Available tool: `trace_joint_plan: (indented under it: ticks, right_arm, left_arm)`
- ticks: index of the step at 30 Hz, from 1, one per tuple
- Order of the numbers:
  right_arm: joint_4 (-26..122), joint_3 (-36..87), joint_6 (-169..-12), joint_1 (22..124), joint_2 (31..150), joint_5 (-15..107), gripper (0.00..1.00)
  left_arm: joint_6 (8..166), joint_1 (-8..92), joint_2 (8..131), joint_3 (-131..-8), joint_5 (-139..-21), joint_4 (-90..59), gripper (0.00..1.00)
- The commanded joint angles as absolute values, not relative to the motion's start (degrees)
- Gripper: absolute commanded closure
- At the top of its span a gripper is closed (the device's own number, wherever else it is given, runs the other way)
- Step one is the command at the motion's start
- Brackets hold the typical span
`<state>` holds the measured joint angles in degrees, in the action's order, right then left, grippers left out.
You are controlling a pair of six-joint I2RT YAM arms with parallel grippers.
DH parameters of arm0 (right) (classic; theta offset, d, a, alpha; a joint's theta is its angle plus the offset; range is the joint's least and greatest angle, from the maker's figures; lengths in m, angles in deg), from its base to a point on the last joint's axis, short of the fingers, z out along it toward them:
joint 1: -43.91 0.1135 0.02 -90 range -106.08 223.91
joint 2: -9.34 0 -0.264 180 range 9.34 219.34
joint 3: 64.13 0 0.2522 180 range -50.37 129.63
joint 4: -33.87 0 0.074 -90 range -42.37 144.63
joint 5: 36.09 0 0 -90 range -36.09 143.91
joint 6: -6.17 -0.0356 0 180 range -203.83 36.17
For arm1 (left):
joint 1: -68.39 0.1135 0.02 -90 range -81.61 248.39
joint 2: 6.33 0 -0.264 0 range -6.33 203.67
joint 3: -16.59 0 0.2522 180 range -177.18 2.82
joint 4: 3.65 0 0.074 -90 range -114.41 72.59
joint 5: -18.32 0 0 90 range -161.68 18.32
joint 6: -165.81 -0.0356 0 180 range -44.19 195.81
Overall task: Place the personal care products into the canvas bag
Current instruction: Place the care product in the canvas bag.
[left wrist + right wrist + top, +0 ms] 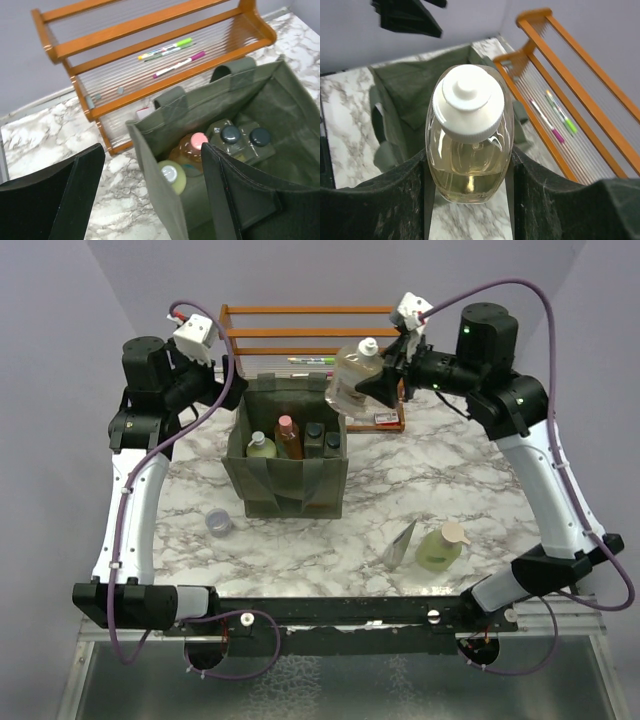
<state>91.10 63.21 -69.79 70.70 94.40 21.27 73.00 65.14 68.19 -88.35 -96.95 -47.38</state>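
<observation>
Olive canvas bag [285, 488] stands open on the marble table [450, 475]. Four products are upright inside it:
- pale green bottle [261, 447] at the bag's left
- orange bottle [288, 436] with a pink cap next to it
- two black-capped bottles [324, 436] at the bag's right

Right gripper [375, 388] is clenched on a clear bottle [353, 375] with a white cap and pale yellow liquid. It holds the bottle tilted in the air above the bag's rear right corner, not yet inside.

Left gripper [225, 380] is at the bag's rear left with jaws released wide and nothing clamped. In the left wrist view the bag's left wall sits between the fingers [227, 195]; can't tell if they touch it.

Still on the table:
- front-right of the bag, well apart: green pump bottle [440, 548], with the grey pouch [402, 543] just beside it
- front-left of the bag: lavender cup [218, 523]

Wooden rack [300, 332] stands behind the bag with marker pens [312, 360] on its shelf.
</observation>
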Motion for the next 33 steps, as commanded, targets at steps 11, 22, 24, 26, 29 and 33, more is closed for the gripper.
trace_joint_plan:
  ticks: [11, 22, 24, 26, 29, 33]
  right_arm:
    - [86.69, 82.15, -67.4, 86.94, 112.46, 19.16, 0.98]
    - [84.45, 75.36, -60.31, 88.74, 118.8, 13.18, 0.98]
    - [82.31, 71.76, -58.6, 88.67, 118.38, 12.06, 0.98]
    - [80.91, 69.74, -57.66, 88.69, 118.75, 11.42, 0.98]
    - [79.56, 68.04, -56.81, 88.73, 119.58, 10.63, 0.98]
    - [78.57, 66.79, -55.4, 88.66, 120.99, 10.98, 0.98]
  left_arm:
    - [77.15, 71.0, 64.49, -83.7, -92.98, -44.71, 0.22]
    - [77.02, 72.82, 62.96, -83.07, -92.48, -43.79, 0.22]
    - [77.04, 73.02, 62.77, -83.05, -92.93, -43.7, 0.22]
    - [76.92, 73.05, 62.53, -82.96, -93.3, -43.64, 0.22]
    - [76.71, 73.14, 62.32, -82.96, -93.67, -43.43, 0.22]
    - [77.07, 73.16, 62.07, -82.66, -94.63, -42.84, 0.22]
